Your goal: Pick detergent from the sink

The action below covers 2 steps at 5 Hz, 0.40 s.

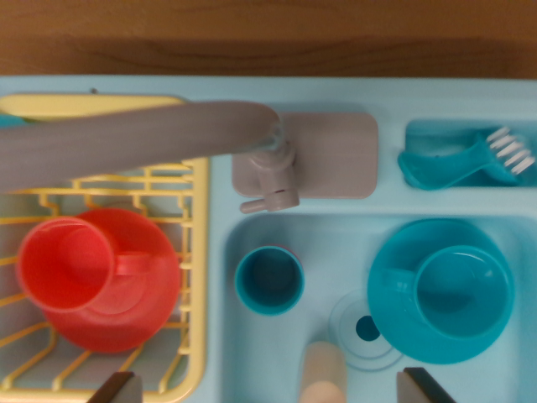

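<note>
Detergent bottle [323, 374] lying in sink [252, 361] at bottom edge, just beside drain [367, 329]. Gripper [273, 388] spread wide, holding nothing, fingertips straddling bottle, probably lined up for straight drop and grab

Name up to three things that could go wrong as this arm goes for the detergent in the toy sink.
1. The detergent bottle sits at the frame's bottom edge, mostly cut off, so the open gripper may be misaligned with it.
2. The small teal cup stands close beside the bottle; a finger could knock it.
3. The teal cup on its plate crowds the other side, leaving little room.
</note>
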{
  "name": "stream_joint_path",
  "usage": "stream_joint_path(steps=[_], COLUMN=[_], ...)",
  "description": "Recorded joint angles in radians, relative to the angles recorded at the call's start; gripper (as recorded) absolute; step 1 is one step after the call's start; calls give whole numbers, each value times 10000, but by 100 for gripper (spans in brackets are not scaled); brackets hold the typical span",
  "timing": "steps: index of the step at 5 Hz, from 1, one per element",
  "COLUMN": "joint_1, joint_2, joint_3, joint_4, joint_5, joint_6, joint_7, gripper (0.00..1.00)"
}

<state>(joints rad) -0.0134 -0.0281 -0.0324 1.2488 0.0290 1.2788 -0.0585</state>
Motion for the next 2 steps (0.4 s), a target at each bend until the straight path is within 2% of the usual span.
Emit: stream_joint_path(steps=[1,2], joint_1=[-18,-18], joint_2=[19,19], joint_3=[-24,-24], joint_4=[-430,-430], joint_5=[-25,-25], joint_6=[-443,-443], joint_7=[-15,-15], gripper=[0,0])
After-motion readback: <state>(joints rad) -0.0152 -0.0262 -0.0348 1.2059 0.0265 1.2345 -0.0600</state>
